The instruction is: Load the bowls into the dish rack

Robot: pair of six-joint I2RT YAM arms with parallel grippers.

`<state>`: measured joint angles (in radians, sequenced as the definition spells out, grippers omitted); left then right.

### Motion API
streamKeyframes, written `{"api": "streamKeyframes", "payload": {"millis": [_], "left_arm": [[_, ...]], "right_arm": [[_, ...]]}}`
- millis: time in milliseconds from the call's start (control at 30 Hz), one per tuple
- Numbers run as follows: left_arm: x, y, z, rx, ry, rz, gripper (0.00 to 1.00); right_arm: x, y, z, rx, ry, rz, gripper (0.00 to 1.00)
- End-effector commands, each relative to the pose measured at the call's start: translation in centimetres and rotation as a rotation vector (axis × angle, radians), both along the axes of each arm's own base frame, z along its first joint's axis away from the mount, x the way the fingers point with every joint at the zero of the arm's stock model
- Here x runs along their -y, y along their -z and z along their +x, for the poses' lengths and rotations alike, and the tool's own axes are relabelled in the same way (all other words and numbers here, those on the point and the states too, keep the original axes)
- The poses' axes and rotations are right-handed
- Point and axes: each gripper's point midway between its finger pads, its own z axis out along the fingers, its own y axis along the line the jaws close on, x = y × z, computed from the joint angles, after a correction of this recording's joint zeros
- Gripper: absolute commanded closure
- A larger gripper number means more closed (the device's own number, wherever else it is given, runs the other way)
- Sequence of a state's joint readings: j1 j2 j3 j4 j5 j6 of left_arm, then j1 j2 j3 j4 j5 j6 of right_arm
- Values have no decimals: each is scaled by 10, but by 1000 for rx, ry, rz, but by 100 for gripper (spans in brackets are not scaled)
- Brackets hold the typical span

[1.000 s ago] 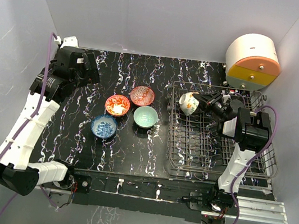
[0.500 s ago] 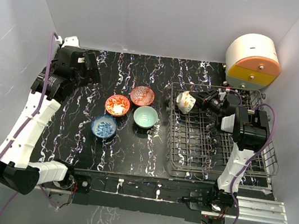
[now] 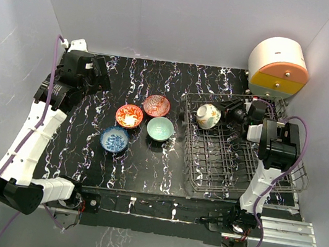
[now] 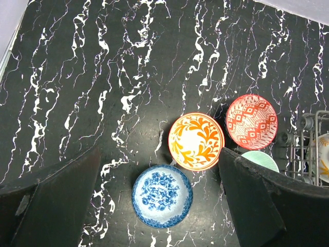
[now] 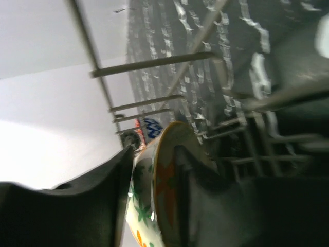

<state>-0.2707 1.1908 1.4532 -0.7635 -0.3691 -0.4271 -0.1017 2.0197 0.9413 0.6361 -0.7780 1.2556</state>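
Marbled black table (image 3: 145,167) | wire rack (image 3: 223,165) | right tool (image 3: 219,115) releases round bowl (image 3: 206,116)

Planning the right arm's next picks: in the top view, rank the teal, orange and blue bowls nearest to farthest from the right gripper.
From the right gripper, releasing the flower bowl:
1. teal bowl, just left of the dish rack
2. orange bowl, further left
3. blue bowl, front left

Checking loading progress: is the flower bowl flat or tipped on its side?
Tipped on edge: the flower bowl stands with its rim nearly vertical, between the right gripper's open fingers in the dish rack.
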Motion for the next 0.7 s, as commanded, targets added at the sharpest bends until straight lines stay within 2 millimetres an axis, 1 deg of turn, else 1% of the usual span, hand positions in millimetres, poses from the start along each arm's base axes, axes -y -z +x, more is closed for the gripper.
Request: {"api": "streamKeyframes", "payload": {"millis": [0,167,300,433,467,500,567,667], "left_arm": [[2,-2,0,12,15,0,4],[5,-2,3,15,20,-9,4],[6,-3,4,17,22,-12,4],[6,-2,6,17,25,-6,4],[6,-3,6,18,27,-6,4],[6,-3,7,20,27,-6,4],[7,-3,8,21,30,-8,4],[8,-4,10,23,34,-9,4]], "right_arm": [[5,12,-10,-67,-20,-145,52],[18,16,-9,-96,-34,-296,50],[42,16,-5,-126,-24,-528,39],[67,13,-2,-168,-32,-728,30],[71,11,-2,-167,-39,-763,29],[74,10,-2,-170,-49,-795,24],[77,7,-2,-167,-69,-846,23],[76,4,-4,-157,-98,-903,22]]}}
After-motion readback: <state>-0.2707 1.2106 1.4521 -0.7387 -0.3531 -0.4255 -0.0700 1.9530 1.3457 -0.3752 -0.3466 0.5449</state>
